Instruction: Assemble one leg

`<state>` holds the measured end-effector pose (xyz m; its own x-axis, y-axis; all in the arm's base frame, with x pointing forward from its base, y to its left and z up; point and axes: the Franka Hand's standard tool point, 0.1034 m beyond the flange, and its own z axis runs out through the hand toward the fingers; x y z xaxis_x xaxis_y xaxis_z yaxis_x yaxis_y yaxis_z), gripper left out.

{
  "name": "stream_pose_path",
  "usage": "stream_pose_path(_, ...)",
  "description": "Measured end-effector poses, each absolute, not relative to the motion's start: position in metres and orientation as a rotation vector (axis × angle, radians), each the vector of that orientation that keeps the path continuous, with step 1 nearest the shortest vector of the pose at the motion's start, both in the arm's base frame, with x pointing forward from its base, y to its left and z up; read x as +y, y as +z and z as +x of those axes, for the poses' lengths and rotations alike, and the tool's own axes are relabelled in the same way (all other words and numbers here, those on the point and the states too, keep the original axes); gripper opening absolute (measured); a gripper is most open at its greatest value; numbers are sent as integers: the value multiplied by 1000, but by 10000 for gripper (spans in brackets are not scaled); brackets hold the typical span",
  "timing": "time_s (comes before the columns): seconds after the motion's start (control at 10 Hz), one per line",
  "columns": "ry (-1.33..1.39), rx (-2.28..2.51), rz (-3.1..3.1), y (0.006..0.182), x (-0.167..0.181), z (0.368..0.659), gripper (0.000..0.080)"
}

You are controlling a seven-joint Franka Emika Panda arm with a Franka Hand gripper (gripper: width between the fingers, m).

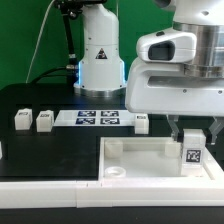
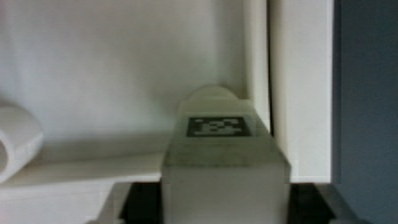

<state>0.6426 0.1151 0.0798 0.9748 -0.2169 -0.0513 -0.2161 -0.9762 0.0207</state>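
Observation:
My gripper is shut on a leg, a small white post with a black-and-white tag on its side. It holds the leg upright over the near right corner of the large flat white rimmed panel. In the wrist view the leg fills the middle between my two dark fingers, with the panel's rim wall just beyond it. Three more legs stand on the black table: two at the exterior view's left and one by the marker board.
The marker board lies on the black table behind the panel. The arm's white base stands at the back. A round socket shows in the panel's near left corner. A white curved part shows in the wrist view.

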Motion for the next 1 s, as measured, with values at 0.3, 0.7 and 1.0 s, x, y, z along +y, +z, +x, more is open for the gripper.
stream_pose_path(0.3, -76, -831, 3005, 80, 117, 643, 293)
stream_pose_path(0.7, -67, -1388, 2783, 81, 120, 643, 293)
stream_pose_path(1.0, -74, -1539, 2708, 80, 121, 642, 413)
